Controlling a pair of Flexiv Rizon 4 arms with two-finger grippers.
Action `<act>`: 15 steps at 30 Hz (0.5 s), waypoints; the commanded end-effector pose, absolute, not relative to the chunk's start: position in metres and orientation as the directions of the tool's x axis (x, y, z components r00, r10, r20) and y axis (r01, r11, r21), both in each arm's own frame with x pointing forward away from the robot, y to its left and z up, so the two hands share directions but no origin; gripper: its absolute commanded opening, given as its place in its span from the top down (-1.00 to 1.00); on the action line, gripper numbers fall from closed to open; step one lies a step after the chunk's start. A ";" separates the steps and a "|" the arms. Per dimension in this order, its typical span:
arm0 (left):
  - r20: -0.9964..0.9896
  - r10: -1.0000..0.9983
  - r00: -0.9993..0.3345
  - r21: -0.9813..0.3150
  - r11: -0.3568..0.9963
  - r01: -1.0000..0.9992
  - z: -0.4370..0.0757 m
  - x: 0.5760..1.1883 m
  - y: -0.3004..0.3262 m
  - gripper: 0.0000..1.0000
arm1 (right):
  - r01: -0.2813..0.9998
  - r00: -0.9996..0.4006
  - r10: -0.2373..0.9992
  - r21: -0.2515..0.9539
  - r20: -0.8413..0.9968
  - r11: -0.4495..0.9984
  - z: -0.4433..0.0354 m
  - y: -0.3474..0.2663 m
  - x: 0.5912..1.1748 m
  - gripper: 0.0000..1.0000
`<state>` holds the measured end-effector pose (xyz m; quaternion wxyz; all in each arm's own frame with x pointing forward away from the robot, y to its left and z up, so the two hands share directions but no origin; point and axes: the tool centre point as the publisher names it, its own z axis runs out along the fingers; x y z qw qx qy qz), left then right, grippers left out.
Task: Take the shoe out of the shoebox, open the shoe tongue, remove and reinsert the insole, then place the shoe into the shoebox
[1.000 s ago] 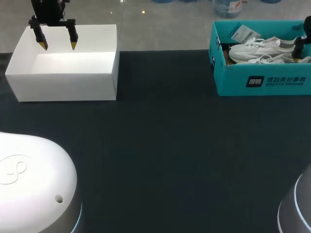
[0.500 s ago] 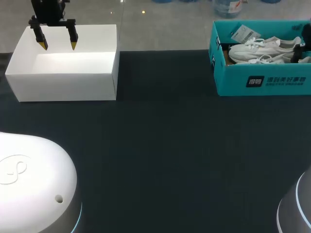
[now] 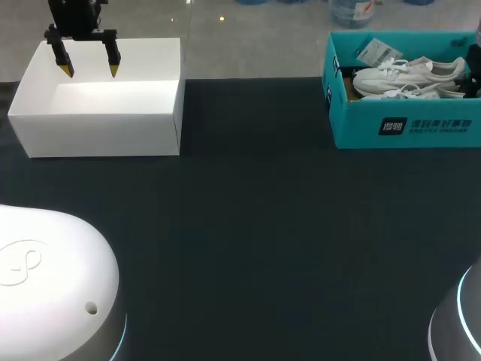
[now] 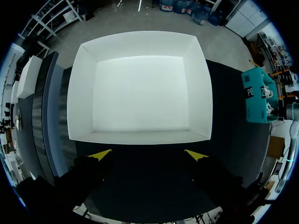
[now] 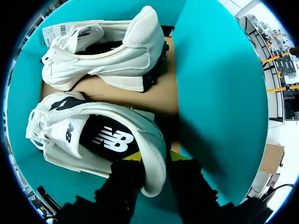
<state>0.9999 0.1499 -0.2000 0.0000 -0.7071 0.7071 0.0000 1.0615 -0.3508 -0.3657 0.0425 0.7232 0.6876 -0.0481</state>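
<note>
The right gripper [image 5: 154,158] straddles the heel collar of a white sneaker [image 5: 93,140]. One finger is inside the opening and the other outside the heel. Both appear pressed to the padded wall between them, so I judge it clamped on the heel. The sneaker lies in the teal shoebox [image 5: 219,93] beside the second sneaker [image 5: 107,51], which lies on its side on the brown cardboard floor. The shoebox sits at the far right corner of the tabletop [image 3: 263,226].

The sneaker should be light, with a soft upper that gives under pressure. The heel counter is its stiffest part, so it makes a sensible hold. Held there, the toe will probably droop and swing as the sneaker is lifted. The loose laces might catch on its neighbour.

The left gripper [image 4: 148,155] is spread wide with nothing in it, and it hangs over the far wall of an open white box [image 4: 140,46] at the far left corner.

Only the right wrist view shows the grip and the dark insole. In the head view that gripper is nearly off the right edge. The head and left wrist views both show how far apart the two boxes stand.
</note>
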 end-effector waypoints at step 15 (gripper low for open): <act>0.000 -1.000 0.000 0.000 0.000 -1.000 -0.200 1.000 0.150 -1.00 | 0.987 0.158 0.968 -0.013 -0.193 -0.163 -0.300 -0.359 1.065 1.00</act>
